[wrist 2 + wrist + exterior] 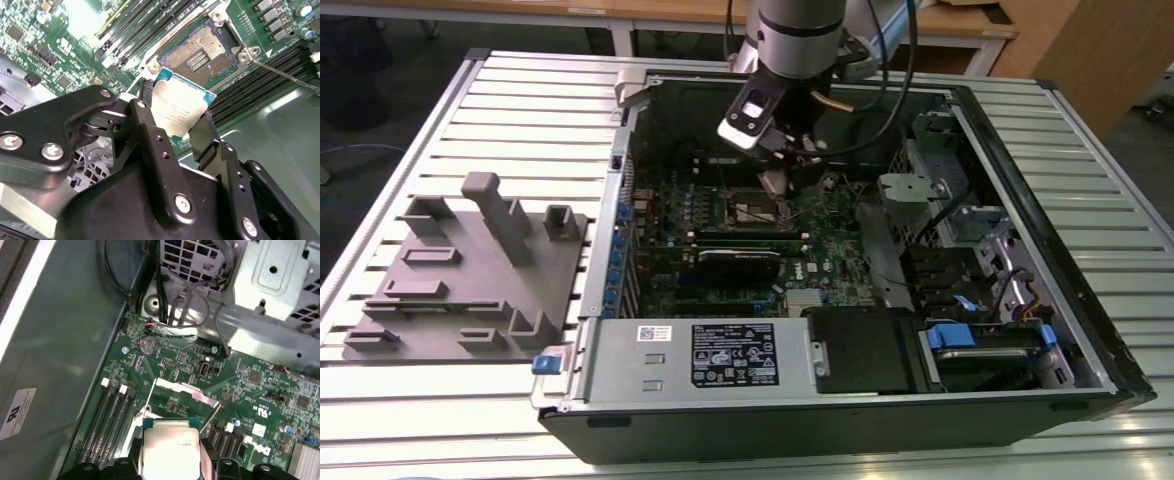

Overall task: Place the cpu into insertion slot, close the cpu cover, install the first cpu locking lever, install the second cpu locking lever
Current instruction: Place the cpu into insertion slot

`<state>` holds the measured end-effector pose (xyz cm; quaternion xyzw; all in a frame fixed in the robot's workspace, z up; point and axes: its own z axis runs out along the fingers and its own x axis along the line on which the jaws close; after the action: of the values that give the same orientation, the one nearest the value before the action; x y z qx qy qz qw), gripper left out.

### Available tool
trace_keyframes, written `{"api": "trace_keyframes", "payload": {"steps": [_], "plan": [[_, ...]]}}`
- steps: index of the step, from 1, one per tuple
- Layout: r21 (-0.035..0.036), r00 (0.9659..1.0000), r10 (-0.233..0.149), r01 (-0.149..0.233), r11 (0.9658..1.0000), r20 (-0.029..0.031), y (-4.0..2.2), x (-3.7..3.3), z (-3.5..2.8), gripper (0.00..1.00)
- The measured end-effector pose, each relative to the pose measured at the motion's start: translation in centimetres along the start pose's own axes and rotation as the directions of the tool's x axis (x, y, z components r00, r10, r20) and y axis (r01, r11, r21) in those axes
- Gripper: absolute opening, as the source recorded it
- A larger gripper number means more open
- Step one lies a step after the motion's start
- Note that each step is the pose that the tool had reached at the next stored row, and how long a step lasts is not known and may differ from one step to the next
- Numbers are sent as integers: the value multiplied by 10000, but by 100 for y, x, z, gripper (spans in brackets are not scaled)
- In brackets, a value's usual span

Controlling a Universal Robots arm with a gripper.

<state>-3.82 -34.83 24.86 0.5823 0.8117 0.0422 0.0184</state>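
The black two-fingered end effector (176, 114) is clamped on the small square cpu with a dull silver-grey metal top and a thin green rim (181, 100), its fingers (147, 107) pressing on two opposite edges. In the exterior view it hangs inside the open black computer case (854, 425), over the green motherboard (841, 260) and near the small square insertion slot with a dark centre and silvery rim (755, 210). In the second wrist view the chip is held apart from the slot, which lies bare with its contact field exposed. In the first wrist view the thin silvery metal cpu cover (187, 390) appears tilted up, off the socket. A thin wire locking lever (285, 74) stands free beside the slot. Placing well, I judge, means keeping the chip flat and square to the rim, with corners matched and no sliding across the contacts, since a tilted entry could bend them
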Motion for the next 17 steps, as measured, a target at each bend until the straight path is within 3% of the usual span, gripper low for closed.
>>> {"api": "trace_keyframes", "payload": {"steps": [4, 8, 13, 17], "plan": [[-8, 9991, 421, -421, 9991, 38, -17, 6, 14, 54], [-23, 9951, 986, -985, 9951, 88, -22, 6, 30, 54], [-47, 9846, 1743, -1743, 9847, 155, -25, 6, 50, 54], [-69, 9723, 2329, -2328, 9725, 206, -29, 7, 65, 54]]}}
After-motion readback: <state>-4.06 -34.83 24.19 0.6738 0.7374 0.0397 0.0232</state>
